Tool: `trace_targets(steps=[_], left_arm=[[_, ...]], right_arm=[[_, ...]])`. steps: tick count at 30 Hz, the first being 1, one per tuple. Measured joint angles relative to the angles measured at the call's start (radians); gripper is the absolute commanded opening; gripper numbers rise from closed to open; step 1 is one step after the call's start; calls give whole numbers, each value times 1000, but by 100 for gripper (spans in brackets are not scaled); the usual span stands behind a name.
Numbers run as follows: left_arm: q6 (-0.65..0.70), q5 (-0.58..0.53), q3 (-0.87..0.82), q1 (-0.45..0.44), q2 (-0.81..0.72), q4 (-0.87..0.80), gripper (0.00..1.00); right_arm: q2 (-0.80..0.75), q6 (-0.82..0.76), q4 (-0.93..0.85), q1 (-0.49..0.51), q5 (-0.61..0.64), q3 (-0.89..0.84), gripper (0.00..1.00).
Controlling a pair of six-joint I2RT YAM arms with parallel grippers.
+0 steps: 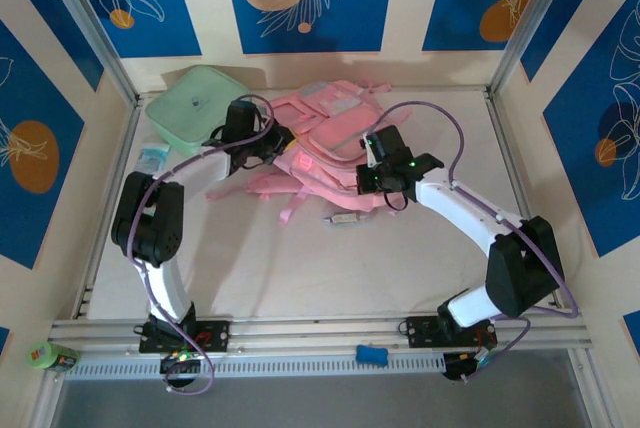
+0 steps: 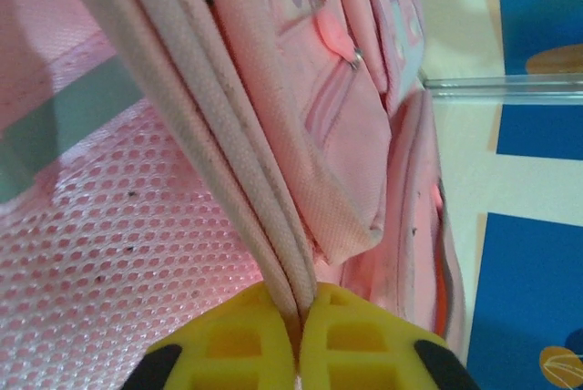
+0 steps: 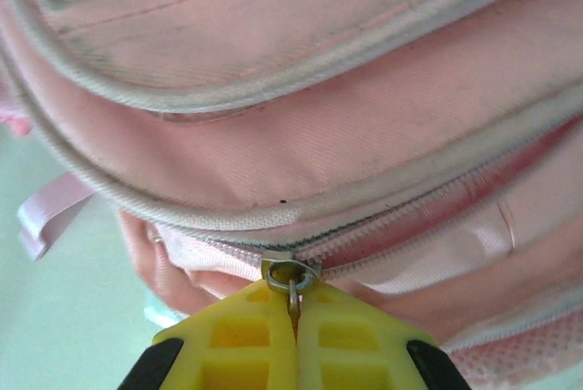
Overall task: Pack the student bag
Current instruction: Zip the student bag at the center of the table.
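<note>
Student bag (image 1: 320, 138) flat, centre frame. Left gripper (image 2: 298, 331) clamped on strap webbing (image 2: 228, 135); right gripper (image 3: 294, 317) pinching zip pull (image 3: 291, 279). Risk: pull slipping free, zip jamming if bag drags.

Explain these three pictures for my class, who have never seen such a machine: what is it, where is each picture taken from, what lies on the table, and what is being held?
Two white robot arms stand at the near edge of a table, each ending in a two-finger gripper. The wide picture comes from a camera above and behind them. On the table lie the pink student bag, a mint green case and a small packet. The other two pictures come from cameras on the wrists, with yellow fingers at the bottom. The left gripper is shut on a pink strap of the bag. The right gripper is shut on a metal zip pull.
</note>
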Motion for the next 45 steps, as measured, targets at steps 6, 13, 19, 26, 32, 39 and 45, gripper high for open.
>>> trace_targets(steps=[6,13,19,26,32,39,45], left_arm=[[31,2,-13,30,7,9,38],[-143,-125,-349,-79,-202,170,46],[-317,-288,-389,-314,-217,307,46],[-420,-445,-344,-412,-159,344,39],[-494,-562,-343,-457,-154,335,36],[-564,-637,-340,-477,-107,357,20],[-593,-665,-335,-482,-97,365,0]], right_arm=[[72,47,-13,51,-30,76,0],[91,71,-14,63,-39,76,0],[91,80,-11,64,-40,72,0],[91,81,-1,66,-40,60,0],[91,87,2,67,-40,56,0],[92,87,10,72,-31,42,0],[100,86,-7,88,11,42,0]])
